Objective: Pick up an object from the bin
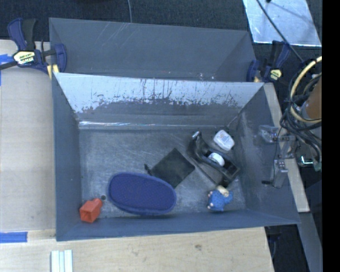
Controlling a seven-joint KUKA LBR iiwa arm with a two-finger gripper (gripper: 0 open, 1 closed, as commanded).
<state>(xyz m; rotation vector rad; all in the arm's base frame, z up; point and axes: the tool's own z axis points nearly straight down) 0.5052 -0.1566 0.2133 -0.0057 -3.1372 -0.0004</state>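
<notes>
my gripper (pixel 272 157) hangs over the right wall of the bin (pixel 253 171), fingers apart, empty. descending here, i risk scraping that wall.

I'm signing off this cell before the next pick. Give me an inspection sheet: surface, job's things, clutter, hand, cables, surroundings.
Surface: grey metal bin, floor scuffed, back wall streaked.
Job's things: flat dark-blue oval pad at front left; small red block near it in the front left corner; flat black square sheet mid-floor; black holder with a white roll right of centre; small white lump at the holder's far end; small blue figure at front right.
Clutter: nothing seen.
Grippers: hand over the bin's right wall, apart from every item.
Cables: looped cables at the arm's wrist.
Surroundings: dark floor behind the bin.
</notes>
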